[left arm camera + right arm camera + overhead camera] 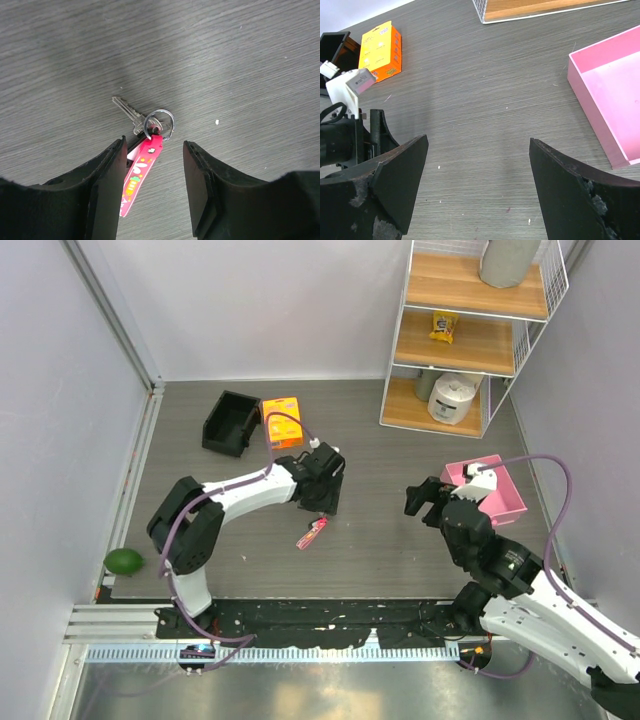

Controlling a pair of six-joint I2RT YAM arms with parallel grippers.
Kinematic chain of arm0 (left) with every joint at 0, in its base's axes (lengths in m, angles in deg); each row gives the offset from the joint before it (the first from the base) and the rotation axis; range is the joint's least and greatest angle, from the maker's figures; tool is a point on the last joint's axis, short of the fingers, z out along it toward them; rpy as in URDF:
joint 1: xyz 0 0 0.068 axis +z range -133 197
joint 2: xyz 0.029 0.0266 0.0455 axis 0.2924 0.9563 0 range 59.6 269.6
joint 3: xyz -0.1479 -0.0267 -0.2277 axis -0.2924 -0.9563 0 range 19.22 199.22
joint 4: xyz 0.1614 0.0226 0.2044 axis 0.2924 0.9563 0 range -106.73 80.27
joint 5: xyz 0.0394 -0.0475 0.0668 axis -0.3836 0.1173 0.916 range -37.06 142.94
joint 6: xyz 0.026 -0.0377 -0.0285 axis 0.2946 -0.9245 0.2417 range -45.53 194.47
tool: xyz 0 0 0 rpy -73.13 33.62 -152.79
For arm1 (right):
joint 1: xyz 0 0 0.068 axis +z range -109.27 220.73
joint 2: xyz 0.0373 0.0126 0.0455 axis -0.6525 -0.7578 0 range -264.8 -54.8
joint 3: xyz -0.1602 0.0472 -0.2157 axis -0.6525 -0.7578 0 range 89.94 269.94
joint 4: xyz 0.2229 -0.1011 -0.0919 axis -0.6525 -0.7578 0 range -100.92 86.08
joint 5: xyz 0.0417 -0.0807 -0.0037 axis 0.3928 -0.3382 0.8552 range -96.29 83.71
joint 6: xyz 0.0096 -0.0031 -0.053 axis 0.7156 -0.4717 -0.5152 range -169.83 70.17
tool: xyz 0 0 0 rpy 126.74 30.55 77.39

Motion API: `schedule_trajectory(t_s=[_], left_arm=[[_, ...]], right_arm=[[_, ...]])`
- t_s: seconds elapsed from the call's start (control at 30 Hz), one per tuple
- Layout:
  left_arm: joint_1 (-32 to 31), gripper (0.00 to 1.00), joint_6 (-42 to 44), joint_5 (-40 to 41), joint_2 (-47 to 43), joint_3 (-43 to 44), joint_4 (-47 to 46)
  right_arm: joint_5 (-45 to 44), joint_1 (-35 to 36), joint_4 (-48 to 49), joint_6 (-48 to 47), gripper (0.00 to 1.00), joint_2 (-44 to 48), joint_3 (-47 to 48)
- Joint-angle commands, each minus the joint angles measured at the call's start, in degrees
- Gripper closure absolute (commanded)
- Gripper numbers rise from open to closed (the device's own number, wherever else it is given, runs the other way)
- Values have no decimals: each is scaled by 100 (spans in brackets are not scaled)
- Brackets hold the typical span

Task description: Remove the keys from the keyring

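The keyring [141, 170], with a key [128, 110] attached, is straddled but not gripped by the parted jaws of the left gripper [154, 150]. The right gripper [479, 150] is held wide open, empty.

Two grippers were in view: one left gripper [154, 144] and one right gripper [477, 142]. One pink keyring [140, 170] carried one silvery key [129, 111] that could be counted for certain. There was one orange box [283, 422], one black bin [230, 423], one pink tray [590, 107] and one green fruit [124, 561]. One shelf unit [470, 285] had three boards, holding one yellow packet [443, 328], one white cooker [455, 398] and two grey cylinders [510, 262].
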Motion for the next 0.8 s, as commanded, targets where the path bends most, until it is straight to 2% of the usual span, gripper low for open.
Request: schedule_trajectory(t_s=[0.0,0.4,0.6,0.67,0.77], left_arm=[[-131,46,-125,30,185,193,27],[-122,50,-116,109,572,307,-26],[-113,58,-168,179,721,369,-70],[-96,69,-177,284,686,325,-52],[-87,94,-116,311,441,158,-192]], right_arm=[[-185,-23,70,-79,11,111,-17],[-132,-23,26,-52,11,261,-17],[-123,-23,-18,-44,11,261,-17],[-115,-23,-9,-44,11,270,-8],[-115,-23,-9,-35,11,252,-8]])
